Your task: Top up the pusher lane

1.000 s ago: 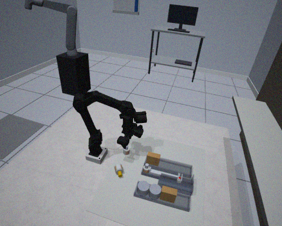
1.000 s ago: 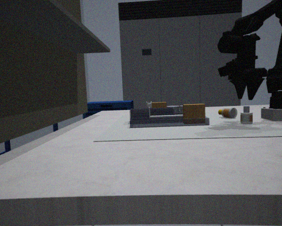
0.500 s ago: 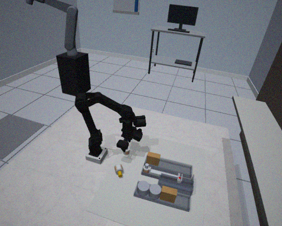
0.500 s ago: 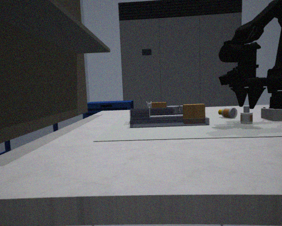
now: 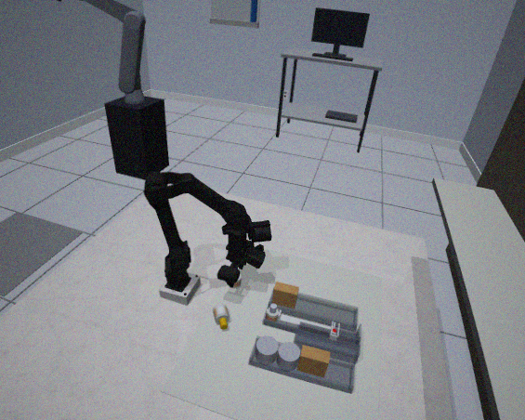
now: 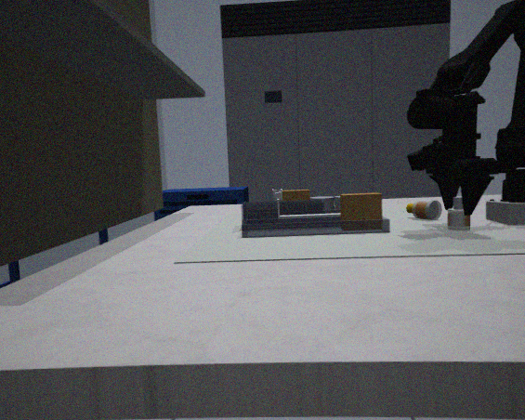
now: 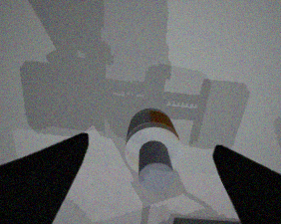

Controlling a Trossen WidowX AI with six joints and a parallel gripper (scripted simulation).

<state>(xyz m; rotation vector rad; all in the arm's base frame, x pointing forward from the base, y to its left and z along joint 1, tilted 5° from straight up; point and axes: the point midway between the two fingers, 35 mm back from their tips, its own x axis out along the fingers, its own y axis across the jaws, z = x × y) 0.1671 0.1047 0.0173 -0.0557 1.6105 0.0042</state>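
A loose white jar with a grey cap and orange-brown label [image 5: 236,284] [image 6: 458,220] [image 7: 156,177] stands upright. My gripper [image 6: 457,210] [image 7: 151,144] is open, pointing down, with its fingertips on either side of this jar at about cap height; nothing is gripped. A second loose jar [image 5: 221,315] [image 6: 426,210], with a yellow cap, lies on its side. A grey-capped jar [image 5: 273,312] stands at the front end of the sprung lane, in the middle of the grey rack [image 5: 323,383]. A white strip [image 5: 303,321] runs back from it to a white piece with a red mark [image 5: 334,330].
One orange block [image 5: 285,295] [image 6: 295,195] stands in the lane on the far side in the top view. Another orange block [image 5: 314,360] [image 6: 360,207] and two grey round tins [image 5: 267,348] [image 5: 289,355] stand in the near-side lane. The arm's base [image 5: 179,294] is left of the rack.
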